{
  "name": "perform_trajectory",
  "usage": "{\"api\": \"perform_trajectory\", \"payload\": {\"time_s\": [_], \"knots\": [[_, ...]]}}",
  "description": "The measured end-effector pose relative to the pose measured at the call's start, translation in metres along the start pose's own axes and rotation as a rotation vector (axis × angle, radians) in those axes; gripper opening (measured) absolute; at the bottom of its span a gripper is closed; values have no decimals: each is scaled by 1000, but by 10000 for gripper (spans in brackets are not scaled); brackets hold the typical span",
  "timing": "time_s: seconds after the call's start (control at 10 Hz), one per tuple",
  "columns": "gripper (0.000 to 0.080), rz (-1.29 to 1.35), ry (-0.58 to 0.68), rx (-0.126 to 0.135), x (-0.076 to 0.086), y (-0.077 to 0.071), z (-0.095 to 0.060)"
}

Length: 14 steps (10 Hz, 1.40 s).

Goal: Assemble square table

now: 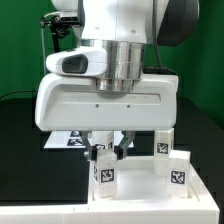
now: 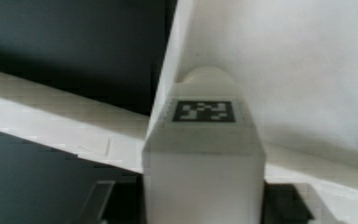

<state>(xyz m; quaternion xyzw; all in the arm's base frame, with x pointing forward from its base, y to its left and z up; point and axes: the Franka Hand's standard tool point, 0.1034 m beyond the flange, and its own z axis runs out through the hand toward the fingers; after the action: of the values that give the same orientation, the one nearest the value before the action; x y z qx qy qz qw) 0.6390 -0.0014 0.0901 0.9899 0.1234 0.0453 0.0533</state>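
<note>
The exterior view faces the arm head-on, close in, level with the gripper [image 1: 108, 150]. The wrist view looks down along the fingers, very near the tagged leg [image 2: 206, 150] between them, which both views share.

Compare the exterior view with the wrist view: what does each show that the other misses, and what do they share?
Only the exterior view shows the gripper with the arm above it, two more tagged legs standing at the picture's right, and the marker board behind. Only the wrist view shows the held leg's tag close up. Both show the leg in the gripper.
</note>
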Motion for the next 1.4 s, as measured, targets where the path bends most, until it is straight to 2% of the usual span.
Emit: {"api": "perform_trajectory", "payload": {"time_s": [0.3,0.6,0.8,1.1,1.3,1.4], "knots": [[286,236,0,2,0,1,0],[287,673,-1,6,-1,4,1],[287,957,-8,32,-2,7,3],[287,1293,-34,32,1,6,4],[287,1353,-41,29,0,7,4],[398,1349,-40,29,0,7,5]]}}
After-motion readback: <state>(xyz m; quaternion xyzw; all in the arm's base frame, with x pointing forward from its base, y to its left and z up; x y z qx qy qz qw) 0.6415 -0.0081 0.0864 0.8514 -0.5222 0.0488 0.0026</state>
